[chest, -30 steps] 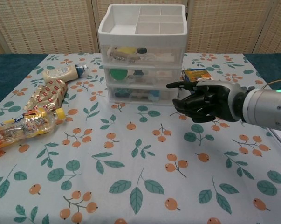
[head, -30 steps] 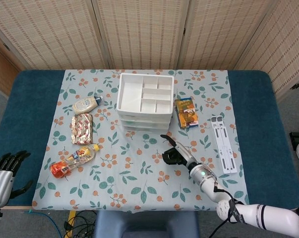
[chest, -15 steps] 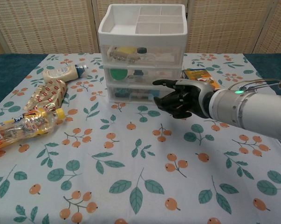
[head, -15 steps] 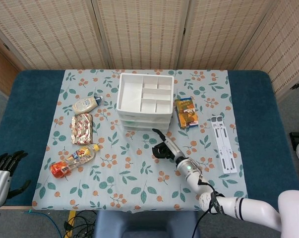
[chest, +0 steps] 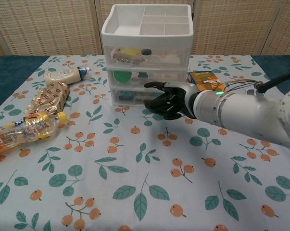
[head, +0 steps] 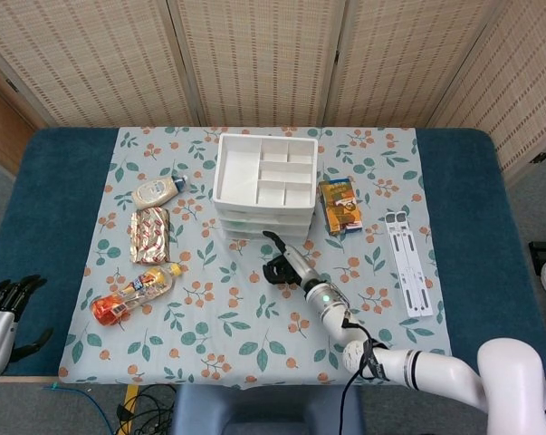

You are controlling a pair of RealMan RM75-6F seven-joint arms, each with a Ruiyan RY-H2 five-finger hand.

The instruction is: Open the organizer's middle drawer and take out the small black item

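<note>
The right robot hand [chest: 168,100] is low over the table [head: 55,181], just in front of the organizer [chest: 147,53]. One finger is stretched toward the drawer fronts and the rest are curled in, gripping nothing; from the head view it [head: 282,263] lies close to the lower drawers, but whether it touches one cannot be told.

The organizer stands toward the far edge of the table, about midway across, with a divided open tray on top and three clear drawers below. The middle drawer [chest: 147,75] is closed. Through its front show a green round thing [chest: 119,75] at the left and a small dark item [chest: 143,75] near the middle.

Just right of the organizer lies an orange box [head: 340,206], and a flat white strip [head: 408,262] lies nearer the right edge. Left of the organizer are a squeeze bottle [head: 158,191], a red-patterned packet [head: 149,234] and an orange drink bottle [head: 134,294].

The left robot hand [head: 3,313] is off the front left corner, fingers spread, holding nothing.
</note>
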